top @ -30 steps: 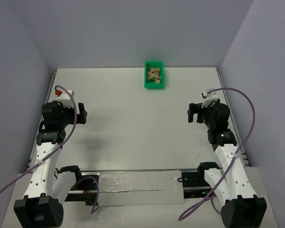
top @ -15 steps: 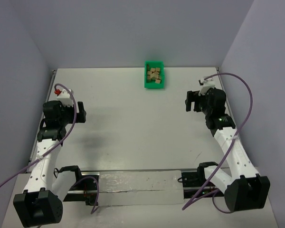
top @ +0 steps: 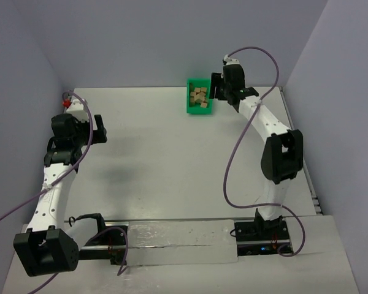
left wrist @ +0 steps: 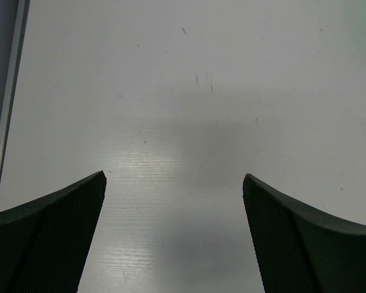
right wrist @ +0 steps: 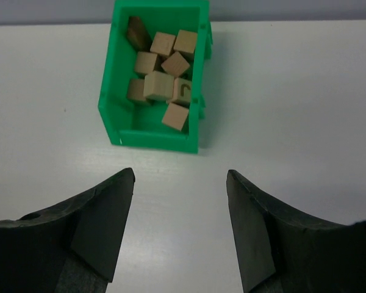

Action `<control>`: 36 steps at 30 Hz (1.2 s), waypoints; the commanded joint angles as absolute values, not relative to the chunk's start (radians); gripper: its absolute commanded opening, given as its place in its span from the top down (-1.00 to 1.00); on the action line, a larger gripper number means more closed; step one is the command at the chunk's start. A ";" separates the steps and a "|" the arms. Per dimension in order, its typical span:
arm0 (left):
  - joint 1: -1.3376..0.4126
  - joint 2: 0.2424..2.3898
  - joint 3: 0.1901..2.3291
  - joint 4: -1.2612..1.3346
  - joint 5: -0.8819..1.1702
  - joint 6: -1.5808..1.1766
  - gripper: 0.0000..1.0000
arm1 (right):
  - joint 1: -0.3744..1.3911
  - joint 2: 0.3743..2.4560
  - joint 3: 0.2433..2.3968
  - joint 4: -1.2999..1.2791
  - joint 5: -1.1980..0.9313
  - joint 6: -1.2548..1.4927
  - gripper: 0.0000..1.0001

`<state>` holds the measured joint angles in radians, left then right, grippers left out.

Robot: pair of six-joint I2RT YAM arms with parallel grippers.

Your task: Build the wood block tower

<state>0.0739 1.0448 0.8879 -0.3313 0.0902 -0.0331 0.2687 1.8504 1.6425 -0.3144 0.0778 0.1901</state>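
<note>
Several tan wood blocks point(right wrist: 158, 85) lie jumbled inside a green bin point(right wrist: 152, 139) at the back of the table. In the top view these wood blocks point(top: 200, 96) sit in the bin point(top: 189, 103), and my right gripper point(top: 215, 89) hovers just right of it. In the right wrist view the right gripper point(right wrist: 180, 174) is open with only bare table between its fingers, a short way from the bin's nearest wall. My left gripper point(top: 102, 129) is far off on the left; the left gripper point(left wrist: 174, 177) is open over bare table. No tower is in view.
Grey walls close in the table at the back and on both sides. A metal rail point(top: 172, 235) with both arm bases runs along the near edge. Purple cables point(top: 233, 159) loop off the arms. The table's left rim point(left wrist: 6, 110) shows in the left wrist view.
My right arm swung from the table's right side up and back to the green bin, its jaws narrowing somewhat. My left arm shifted slightly back and left, still open.
</note>
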 commanded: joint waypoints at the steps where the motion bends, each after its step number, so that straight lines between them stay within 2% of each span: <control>1: 0.078 1.011 0.901 -0.332 0.103 -0.056 -0.98 | 0.271 2.042 1.893 -0.423 0.127 0.272 -0.34; 10: 0.079 1.015 0.894 -0.334 0.097 -0.070 -0.99 | 0.266 2.319 2.173 -0.470 0.150 0.275 -0.26; 18: 0.078 1.029 0.892 -0.324 0.121 -0.081 -0.98 | 0.249 2.433 2.249 -0.443 0.135 0.268 -0.19; 27: 0.080 1.031 0.909 -0.339 0.124 -0.089 -0.98 | 0.229 2.502 2.298 -0.377 0.135 0.282 0.02; 32: 0.078 1.038 0.904 -0.337 0.114 -0.087 -0.98 | 0.229 2.511 2.305 -0.351 0.140 0.269 0.33; 36: 0.078 1.046 0.901 -0.330 0.109 -0.084 -0.99 | 0.227 2.507 2.301 -0.346 0.116 0.254 0.68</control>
